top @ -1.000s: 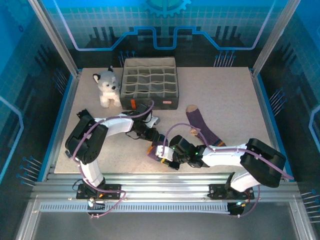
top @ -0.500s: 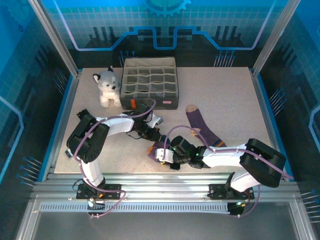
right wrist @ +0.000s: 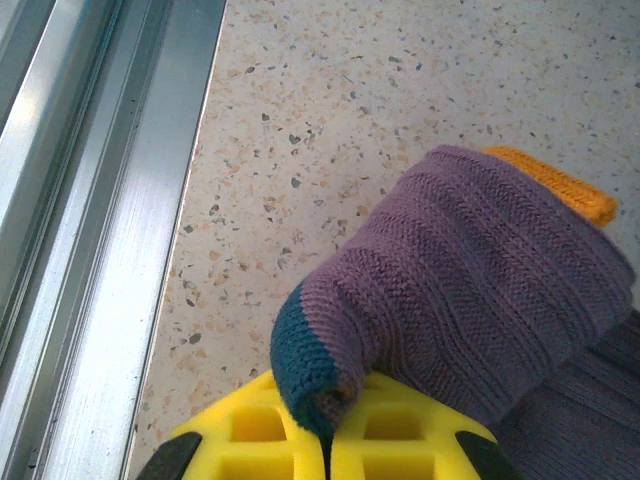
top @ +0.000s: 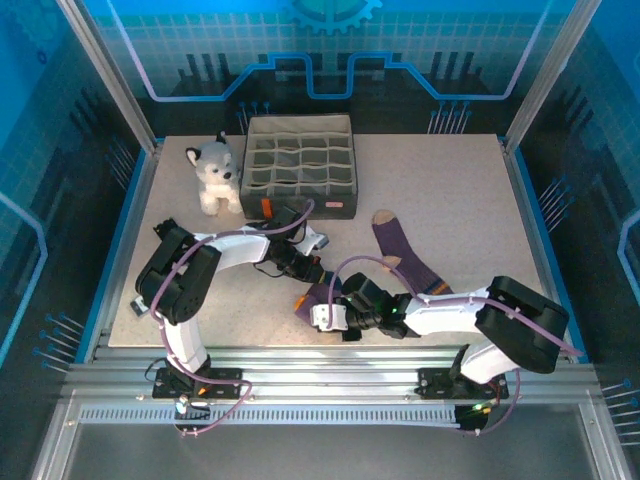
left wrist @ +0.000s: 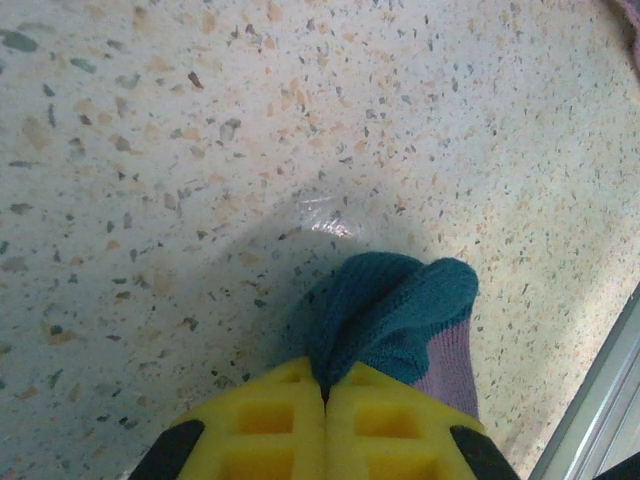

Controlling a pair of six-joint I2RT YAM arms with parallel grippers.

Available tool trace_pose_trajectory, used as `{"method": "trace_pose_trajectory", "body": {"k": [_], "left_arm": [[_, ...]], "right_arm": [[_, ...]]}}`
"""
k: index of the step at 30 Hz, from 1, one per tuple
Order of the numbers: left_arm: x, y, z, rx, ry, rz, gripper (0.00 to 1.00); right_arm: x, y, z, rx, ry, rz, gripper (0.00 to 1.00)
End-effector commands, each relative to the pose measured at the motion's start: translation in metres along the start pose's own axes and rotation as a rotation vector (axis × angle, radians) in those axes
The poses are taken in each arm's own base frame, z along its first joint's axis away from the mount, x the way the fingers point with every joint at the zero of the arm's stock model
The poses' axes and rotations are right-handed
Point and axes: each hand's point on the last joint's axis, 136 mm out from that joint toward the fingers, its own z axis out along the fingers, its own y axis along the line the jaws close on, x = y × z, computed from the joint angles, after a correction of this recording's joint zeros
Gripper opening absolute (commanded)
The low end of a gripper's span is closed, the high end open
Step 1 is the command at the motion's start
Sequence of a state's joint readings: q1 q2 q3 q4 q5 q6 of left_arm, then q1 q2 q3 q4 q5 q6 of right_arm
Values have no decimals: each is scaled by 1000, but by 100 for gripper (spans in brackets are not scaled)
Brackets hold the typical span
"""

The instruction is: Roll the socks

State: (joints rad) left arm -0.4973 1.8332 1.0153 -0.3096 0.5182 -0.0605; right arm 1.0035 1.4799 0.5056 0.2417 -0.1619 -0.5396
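A plush husky is set beside, possibly touching, a grey divided organizer on the speckled tabletop.

A robot lab enclosure: aluminium frame, speckled table, blue walls (printed with circuit lines).

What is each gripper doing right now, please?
Left gripper: shut on the navy-toed sock.
Right gripper: shut on that same sock.
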Motion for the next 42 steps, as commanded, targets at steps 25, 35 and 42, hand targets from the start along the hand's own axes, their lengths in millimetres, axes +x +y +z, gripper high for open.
{"method": "trace_pose_trajectory", "body": {"k": [25,35,42], "left_arm": [[2,-29,-126,-54,-215,855,36],[71,-32,-98,-224,-279,1416,49],[82,-37,-69,-251,-194,1569,55]], "right_arm": [[20,12,1,-139,11,227,0],[17,5,-1,-138,-24,268,0],[18,2,-1,-138,-33,275,0]]}}
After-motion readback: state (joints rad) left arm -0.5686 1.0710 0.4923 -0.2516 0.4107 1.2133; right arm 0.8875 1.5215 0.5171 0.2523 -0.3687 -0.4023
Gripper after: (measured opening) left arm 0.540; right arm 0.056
